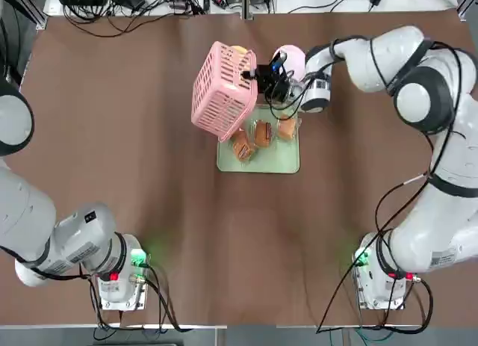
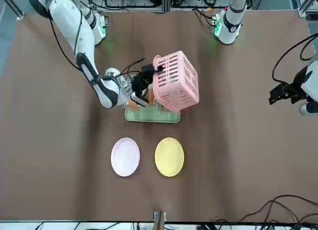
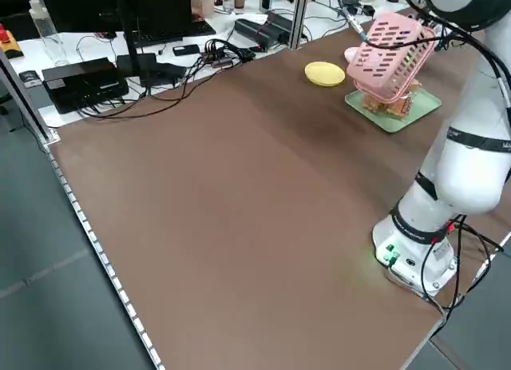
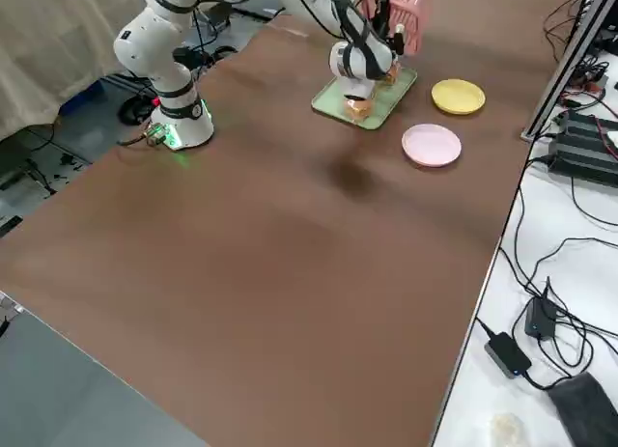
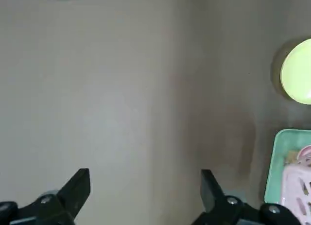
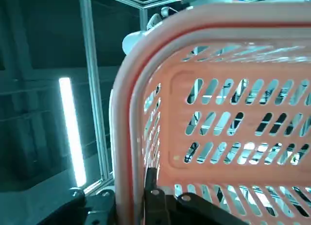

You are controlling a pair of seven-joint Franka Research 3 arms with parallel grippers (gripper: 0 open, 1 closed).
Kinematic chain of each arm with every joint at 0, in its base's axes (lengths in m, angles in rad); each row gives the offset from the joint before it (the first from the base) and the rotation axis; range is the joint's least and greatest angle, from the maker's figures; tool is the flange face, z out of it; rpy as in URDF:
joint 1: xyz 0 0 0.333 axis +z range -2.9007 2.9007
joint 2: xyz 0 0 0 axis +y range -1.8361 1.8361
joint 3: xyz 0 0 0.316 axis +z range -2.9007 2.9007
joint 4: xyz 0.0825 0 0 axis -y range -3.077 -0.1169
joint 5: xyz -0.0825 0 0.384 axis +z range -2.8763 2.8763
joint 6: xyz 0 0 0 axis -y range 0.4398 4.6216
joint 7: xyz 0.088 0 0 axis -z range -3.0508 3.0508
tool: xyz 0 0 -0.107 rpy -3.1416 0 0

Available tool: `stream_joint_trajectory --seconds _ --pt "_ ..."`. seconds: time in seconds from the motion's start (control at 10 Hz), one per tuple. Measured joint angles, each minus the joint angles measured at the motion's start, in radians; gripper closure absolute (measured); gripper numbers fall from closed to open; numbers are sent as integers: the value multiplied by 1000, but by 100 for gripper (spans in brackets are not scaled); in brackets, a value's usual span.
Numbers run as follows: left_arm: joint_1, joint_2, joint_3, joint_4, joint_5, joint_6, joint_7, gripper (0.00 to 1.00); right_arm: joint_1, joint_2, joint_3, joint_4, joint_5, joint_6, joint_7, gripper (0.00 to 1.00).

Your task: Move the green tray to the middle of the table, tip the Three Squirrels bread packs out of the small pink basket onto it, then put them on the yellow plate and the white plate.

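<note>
Basket [image 1: 222, 92] tipped over the green tray [image 1: 284, 158] mid-table, right gripper [image 1: 254, 72] clamped on its rim. Top view shows bread packs [image 1: 261, 133] spilled on the tray; front view hides most of them behind the basket but shows white plate [image 2: 125, 156] and yellow plate [image 2: 169, 156] clearly. Right arm reaches in sideways, wrist rolled. Left gripper [image 5: 145, 198] hangs wide open, well off to the side.

Dark brown cloth-covered worktop [image 2: 238, 160]. Near centre of front view, green tray [image 2: 149, 116] flat on it. Below that, white plate [image 2: 125, 157] and yellow plate [image 2: 169, 156] side by side, just apart. Arm bases [image 1: 119, 282] at top view's lower corners.
</note>
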Motion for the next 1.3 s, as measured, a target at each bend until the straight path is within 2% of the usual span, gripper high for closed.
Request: stream_joint_trajectory --seconds 0.3,0.6,0.7,0.9,1.1,1.3 --pt "0 -6 -10 -92 0 63 0 0 -38 -183 -1 -37 1 133 196 93" --pt "1 -46 -26 -281 0 214 0 0 -78 -340 -11 -90 -12 293 365 93" --pt "1 -52 -34 -342 -1 267 0 0 -91 -385 -16 -105 -54 355 419 93" --pt "4 -68 -76 -499 -45 446 -3 0 -106 -462 -52 -122 -205 448 489 93" --pt "-1 -86 -138 -666 -60 645 -37 0 -113 -503 -124 -136 -394 475 499 93" --pt "2 -88 -180 -737 -78 741 -81 0 -119 -532 -216 -143 -613 478 500 93"
